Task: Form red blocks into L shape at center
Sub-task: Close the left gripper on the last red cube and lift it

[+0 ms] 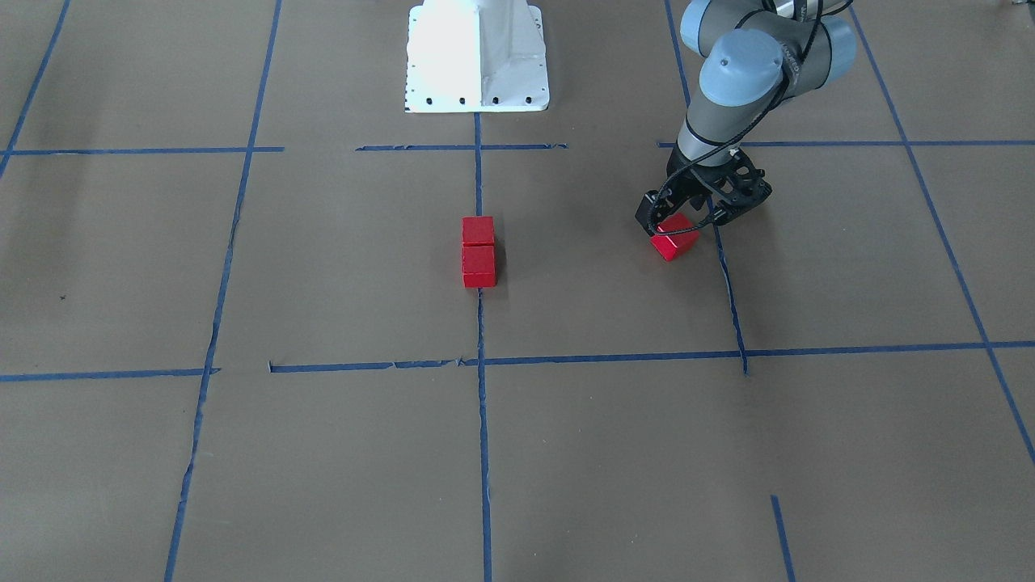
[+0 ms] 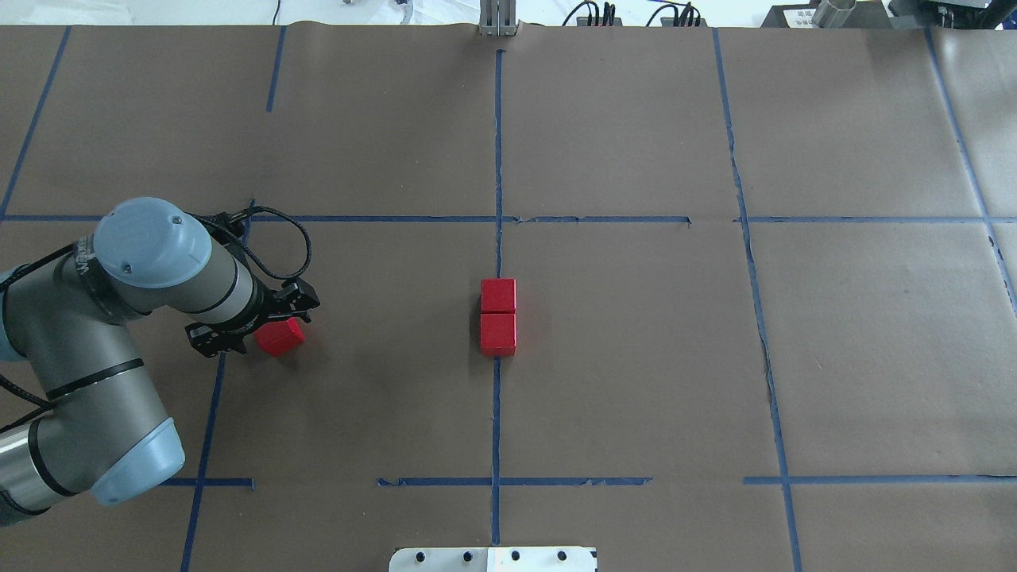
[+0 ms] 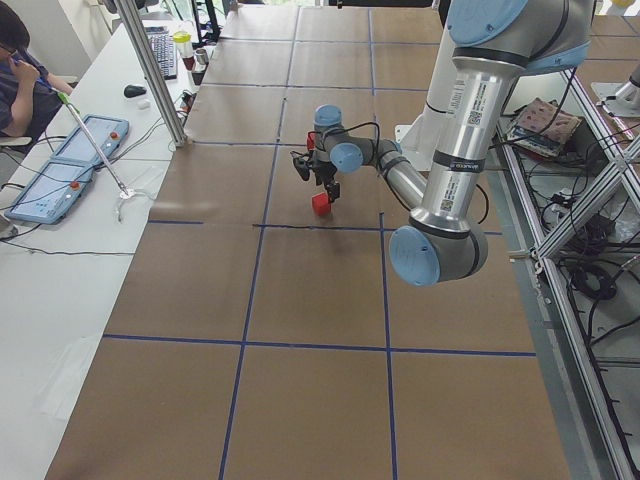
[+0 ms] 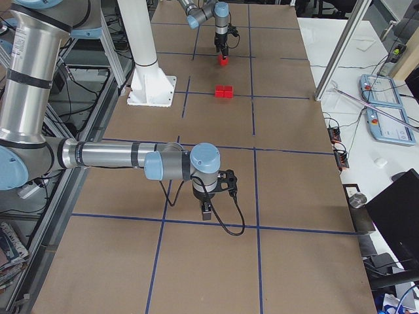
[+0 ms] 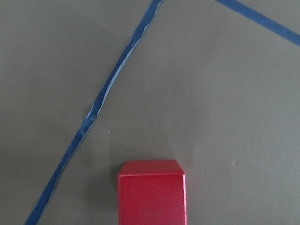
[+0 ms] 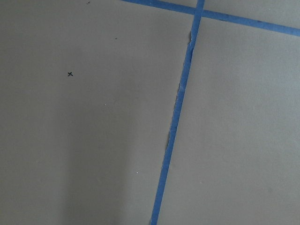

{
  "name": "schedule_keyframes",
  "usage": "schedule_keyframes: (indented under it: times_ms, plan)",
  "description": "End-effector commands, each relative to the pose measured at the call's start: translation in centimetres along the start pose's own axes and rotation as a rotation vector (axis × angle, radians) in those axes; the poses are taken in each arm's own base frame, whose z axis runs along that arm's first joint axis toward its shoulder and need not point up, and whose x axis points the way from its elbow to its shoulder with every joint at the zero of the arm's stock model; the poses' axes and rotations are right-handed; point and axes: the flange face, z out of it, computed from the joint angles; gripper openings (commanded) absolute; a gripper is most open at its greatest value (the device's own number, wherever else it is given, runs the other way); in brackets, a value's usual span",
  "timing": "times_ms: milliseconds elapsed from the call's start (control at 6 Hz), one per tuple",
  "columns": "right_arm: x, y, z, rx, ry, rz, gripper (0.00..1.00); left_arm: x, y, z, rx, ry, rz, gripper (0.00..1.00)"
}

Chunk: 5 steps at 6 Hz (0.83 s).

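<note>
Two red blocks [image 1: 478,230] [image 1: 479,267] sit touching in a short line on the centre tape line; they also show in the overhead view [image 2: 498,295] [image 2: 498,334]. The third red block [image 1: 673,239] is turned at an angle, below the fingertips of my left gripper [image 1: 684,225], which is open above the paper. It fills the bottom of the left wrist view [image 5: 152,193], where no fingers show. My right gripper [image 4: 206,210] shows only in the exterior right view, over bare paper; it is open.
The white robot base [image 1: 477,56] stands at the table's robot side. Blue tape lines [image 2: 497,159] cross the brown paper. The left arm's elbow [image 2: 119,429] hangs over the table's left part. Operator panels [image 3: 60,175] lie beyond the far edge.
</note>
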Motion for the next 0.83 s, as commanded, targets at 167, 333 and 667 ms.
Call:
schedule_keyframes:
  times_ms: [167, 333, 667]
  plan:
    - [0.0, 0.0, 0.0, 0.001, 0.000, 0.005, 1.00, 0.0, -0.6, 2.1, 0.001, -0.031, -0.003, 1.00]
    - [0.1, 0.0, 0.1, -0.002, 0.000, 0.003, 1.00, -0.1, -0.8, 2.6, 0.002, -0.041, -0.005, 1.00]
    - [0.1, 0.0, 0.1, 0.000, -0.001, 0.004, 1.00, -0.4, -1.1, 3.3, 0.004, -0.054, -0.012, 0.94]
